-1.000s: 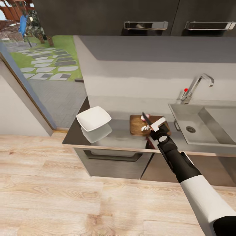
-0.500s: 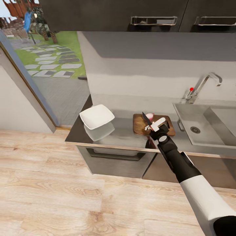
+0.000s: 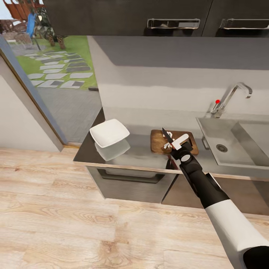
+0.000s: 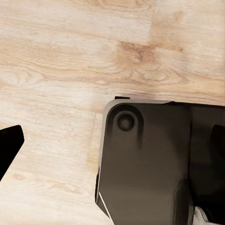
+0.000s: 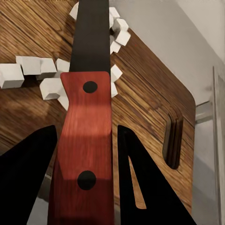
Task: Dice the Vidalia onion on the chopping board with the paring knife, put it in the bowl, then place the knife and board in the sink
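Onion [image 5: 47, 77] is diced: small white cubes on chopping board [image 3: 158, 144], on surface [image 3: 138, 155] between bowl [image 3: 109, 132] and sink [image 3: 224, 144]. Dicing step appears done. Right gripper [image 3: 175, 143] jaws clamp paring knife [image 5: 86, 136], red handle w/ dark blade, above cubes. Next: move cubes to bowl, probably. Left jaws: cannot tell.

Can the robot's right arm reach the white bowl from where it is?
Probably yes. The bowl sits on the countertop left of the chopping board, with bare counter between. But the right gripper is holding the knife, so it can't grab anything else yet.
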{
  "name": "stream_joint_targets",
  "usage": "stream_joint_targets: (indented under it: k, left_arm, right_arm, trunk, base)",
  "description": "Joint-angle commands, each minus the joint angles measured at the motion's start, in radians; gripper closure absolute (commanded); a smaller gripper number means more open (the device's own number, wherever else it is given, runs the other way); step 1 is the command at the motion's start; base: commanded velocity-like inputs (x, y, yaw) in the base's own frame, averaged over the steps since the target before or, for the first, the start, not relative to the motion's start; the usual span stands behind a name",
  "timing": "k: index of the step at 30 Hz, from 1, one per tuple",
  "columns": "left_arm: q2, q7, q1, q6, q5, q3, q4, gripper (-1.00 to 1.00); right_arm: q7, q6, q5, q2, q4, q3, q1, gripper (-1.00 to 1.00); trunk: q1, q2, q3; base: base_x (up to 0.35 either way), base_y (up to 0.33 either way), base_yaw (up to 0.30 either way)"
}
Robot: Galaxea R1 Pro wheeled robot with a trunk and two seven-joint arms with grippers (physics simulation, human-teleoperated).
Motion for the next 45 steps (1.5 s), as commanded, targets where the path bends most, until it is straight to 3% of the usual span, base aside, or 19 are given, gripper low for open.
stream_joint_targets:
  k: [1, 5, 6, 8, 11, 13, 24, 36, 45]
  left_arm:
    - [0.002, 0.007, 0.0, -0.002, 0.01, -0.008, -0.001, -1.0]
    - [0.002, 0.007, 0.0, -0.002, 0.01, -0.008, -0.001, -1.0]
    - [0.002, 0.007, 0.0, -0.002, 0.01, -0.008, -0.001, -1.0]
    - [0.002, 0.007, 0.0, -0.002, 0.01, -0.008, -0.001, -1.0]
    - [0.002, 0.007, -0.001, -0.002, 0.01, -0.008, -0.001, -1.0]
    - [0.002, 0.007, 0.0, -0.002, 0.01, -0.008, 0.0, -1.0]
    - [0.002, 0.007, -0.001, -0.002, 0.01, -0.008, 0.001, -1.0]
    - [0.002, 0.007, 0.0, -0.002, 0.01, -0.008, 0.001, -1.0]
    - [0.002, 0.008, 0.0, -0.002, 0.01, -0.008, 0.0, -1.0]
  right_arm:
    - [0.007, 0.006, 0.01, -0.001, -0.002, 0.002, -0.001, 1.0]
    - [0.01, 0.004, 0.003, -0.001, -0.019, -0.014, -0.001, 1.0]
    - [0.013, 0.003, -0.02, -0.001, -0.037, -0.054, -0.001, 1.0]
    - [0.02, 0.002, -0.137, -0.004, -0.094, -0.216, -0.001, 1.0]
    - [0.05, 0.003, -0.24, -0.011, -0.141, -0.323, -0.001, 1.0]
    - [0.069, 0.004, -0.26, -0.013, -0.155, -0.349, -0.001, 1.0]
    - [0.098, 0.006, -0.273, -0.013, -0.164, -0.369, -0.001, 1.0]
    - [0.098, 0.008, -0.273, -0.012, -0.163, -0.369, -0.001, 1.0]
    - [0.097, 0.061, -0.275, -0.01, -0.161, -0.369, -0.001, 1.0]
  trunk:
    - [0.001, -0.002, -0.001]
    - [0.001, -0.002, -0.001]
    - [0.001, -0.002, -0.001]
    - [0.001, -0.002, -0.001]
    - [0.001, -0.002, -0.001]
    - [0.001, -0.002, -0.001]
    - [0.001, -0.002, -0.001]
    - [0.001, -0.002, -0.001]
    - [0.001, -0.002, -0.001]
  base:
    - [0.0, 0.0, 0.0]
    - [0.0, 0.0, 0.0]
    - [0.0, 0.0, 0.0]
    - [0.0, 0.0, 0.0]
    - [0.0, 0.0, 0.0]
    - [0.0, 0.0, 0.0]
    - [0.0, -0.041, 0.0]
    - [0.0, -0.296, 0.0]
    - [0.0, -0.306, 0.0]
